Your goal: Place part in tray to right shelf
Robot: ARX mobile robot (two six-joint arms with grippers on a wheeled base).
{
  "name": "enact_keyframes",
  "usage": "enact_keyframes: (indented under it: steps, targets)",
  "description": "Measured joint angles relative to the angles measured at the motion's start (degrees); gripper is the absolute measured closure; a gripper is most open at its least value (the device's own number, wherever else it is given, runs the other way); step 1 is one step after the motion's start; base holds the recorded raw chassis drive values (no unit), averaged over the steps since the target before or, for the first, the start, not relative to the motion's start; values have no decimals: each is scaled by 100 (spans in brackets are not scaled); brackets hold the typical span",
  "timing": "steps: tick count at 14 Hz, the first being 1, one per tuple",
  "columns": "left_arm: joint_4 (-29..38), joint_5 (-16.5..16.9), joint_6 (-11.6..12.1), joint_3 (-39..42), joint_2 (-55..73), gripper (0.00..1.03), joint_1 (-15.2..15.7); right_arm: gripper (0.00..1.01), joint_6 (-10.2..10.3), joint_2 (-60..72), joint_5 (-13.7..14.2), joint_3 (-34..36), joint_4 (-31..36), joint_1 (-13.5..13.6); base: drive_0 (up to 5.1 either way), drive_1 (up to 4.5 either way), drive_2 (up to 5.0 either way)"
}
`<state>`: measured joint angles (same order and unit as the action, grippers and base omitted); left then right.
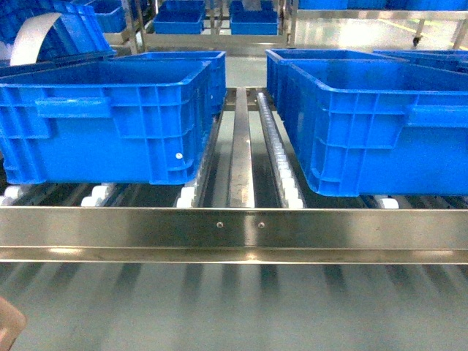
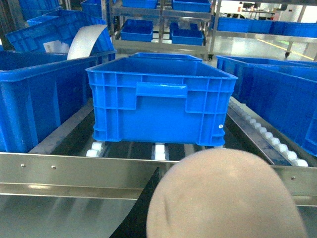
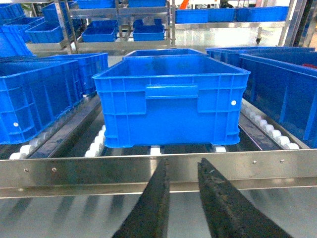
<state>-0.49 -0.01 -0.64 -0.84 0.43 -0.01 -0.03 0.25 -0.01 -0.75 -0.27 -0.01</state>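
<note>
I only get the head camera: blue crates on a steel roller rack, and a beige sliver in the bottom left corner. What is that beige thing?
Observer: The left wrist view shows more of it. It is a big rounded cream-beige shape, apparently the tray, in the right foreground, hiding part of the steel shelf's front rail.
Operator: Is the left arm gripping it?
Observer: I cannot tell. In that view the tray covers the place where the left fingers would be.
Operator: And the other arm?
Observer: The right wrist view shows the right gripper with its dark fingers apart and nothing between them. It is aimed at a blue crate.
</note>
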Motion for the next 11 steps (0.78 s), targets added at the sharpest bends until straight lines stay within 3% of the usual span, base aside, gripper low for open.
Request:
enact_keyframes:
  steps: [6, 7, 11]
  targets:
    - [0, 0, 0, 0, 0, 90, 0, 10, 2, 0, 0, 0, 0, 0, 0, 0, 0]
    - [0, 0, 0, 0, 0, 90, 0, 3, 2, 0, 0, 0, 0, 0, 0, 0, 0]
    - [0, 0, 0, 0, 0, 90, 0, 3, 4, 0, 0, 0, 0, 0, 0, 0, 0]
